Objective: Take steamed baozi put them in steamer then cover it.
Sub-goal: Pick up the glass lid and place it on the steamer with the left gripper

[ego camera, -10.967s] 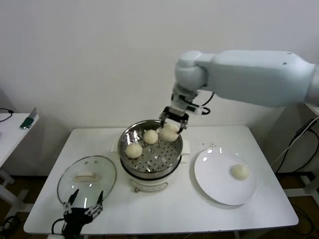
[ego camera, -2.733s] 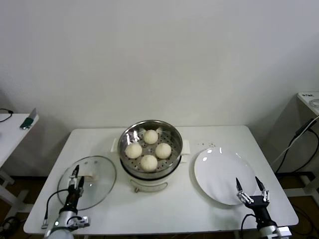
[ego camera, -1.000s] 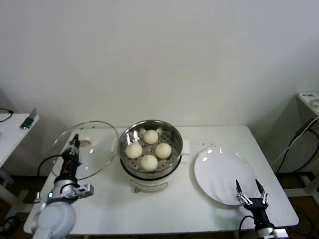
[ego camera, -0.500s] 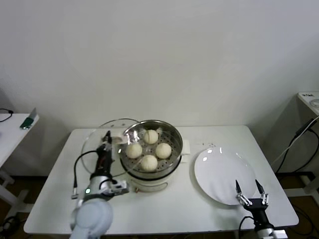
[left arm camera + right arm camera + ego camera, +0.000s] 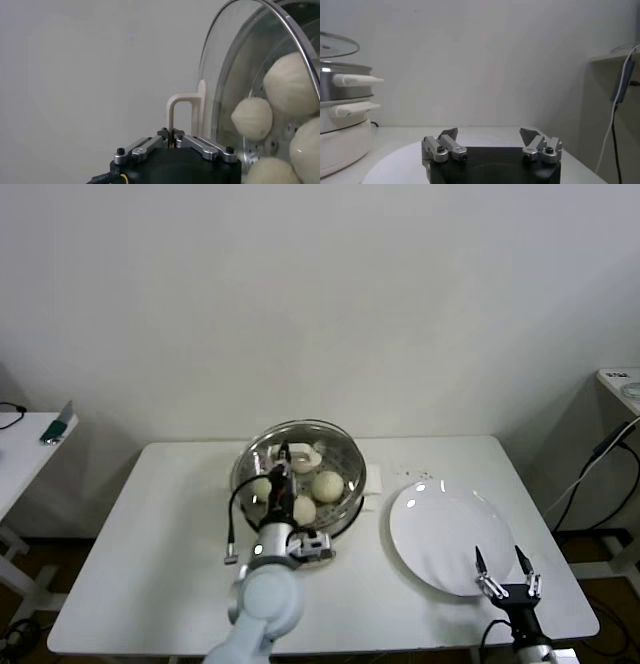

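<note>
The steamer (image 5: 347,517) stands mid-table with several steamed baozi (image 5: 328,484) on its perforated tray. My left gripper (image 5: 283,455) is shut on the cream handle (image 5: 173,114) of the round glass lid (image 5: 320,446) and holds the lid, slightly tilted, over the pot. Through the glass in the left wrist view I see the baozi (image 5: 252,118) behind the lid's steel rim (image 5: 216,80), with my left gripper (image 5: 171,134) pinching the handle. Whether the lid touches the rim I cannot tell. My right gripper (image 5: 506,576) waits open near the table's front right edge, empty (image 5: 490,136).
A flat white plate (image 5: 440,529) lies right of the steamer, just ahead of my right gripper. The steamer's side handles (image 5: 355,80) stick out toward the plate. A small side table (image 5: 25,439) stands at the far left.
My left arm has carried the lid rightward from the table's left side to over the steamer. The right gripper has moved from the steamer down to near the plate and opened.
</note>
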Robot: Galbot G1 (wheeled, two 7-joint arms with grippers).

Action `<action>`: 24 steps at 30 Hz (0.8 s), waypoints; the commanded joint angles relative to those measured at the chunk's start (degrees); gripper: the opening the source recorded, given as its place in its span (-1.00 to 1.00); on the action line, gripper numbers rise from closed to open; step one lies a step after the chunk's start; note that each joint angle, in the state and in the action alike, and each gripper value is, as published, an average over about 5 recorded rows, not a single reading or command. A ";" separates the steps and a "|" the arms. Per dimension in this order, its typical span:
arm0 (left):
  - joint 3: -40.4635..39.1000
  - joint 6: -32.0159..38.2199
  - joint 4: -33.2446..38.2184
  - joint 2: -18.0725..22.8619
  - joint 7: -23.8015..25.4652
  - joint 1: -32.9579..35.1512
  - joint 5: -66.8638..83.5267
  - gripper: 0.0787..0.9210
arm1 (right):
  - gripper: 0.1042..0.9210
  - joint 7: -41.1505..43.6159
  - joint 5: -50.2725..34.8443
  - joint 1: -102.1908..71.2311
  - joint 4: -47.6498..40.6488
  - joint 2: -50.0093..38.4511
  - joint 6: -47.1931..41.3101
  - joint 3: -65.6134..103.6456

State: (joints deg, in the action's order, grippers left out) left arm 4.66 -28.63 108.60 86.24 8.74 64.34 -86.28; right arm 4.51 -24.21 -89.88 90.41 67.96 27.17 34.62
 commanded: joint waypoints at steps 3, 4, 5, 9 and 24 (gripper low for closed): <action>-2.37 -0.89 -6.05 3.14 0.39 -3.15 -3.09 -0.87 | 0.76 -0.07 -0.35 -0.24 -0.06 0.09 0.68 0.30; -2.10 -0.88 -6.09 2.98 0.31 -2.99 -3.06 -0.87 | 0.76 -0.09 -0.38 -0.25 -0.07 0.15 0.74 0.32; -1.82 -0.87 -6.15 2.84 0.19 -2.85 -3.05 -0.87 | 0.76 -0.09 -0.39 -0.25 -0.08 0.23 0.78 0.33; -0.99 -0.75 -6.34 2.47 -0.18 -2.57 -3.09 -0.87 | 0.76 -0.11 -0.32 -0.22 -0.08 0.72 0.86 0.30; -0.62 0.54 -5.69 1.57 0.24 -2.20 -5.69 -0.87 | 0.76 -0.58 0.67 -0.06 0.05 1.42 1.70 0.40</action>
State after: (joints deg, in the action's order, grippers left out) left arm 4.24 -28.32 102.93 87.84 8.86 62.48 -90.46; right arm 3.97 -23.70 -89.92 90.33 69.24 28.70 35.10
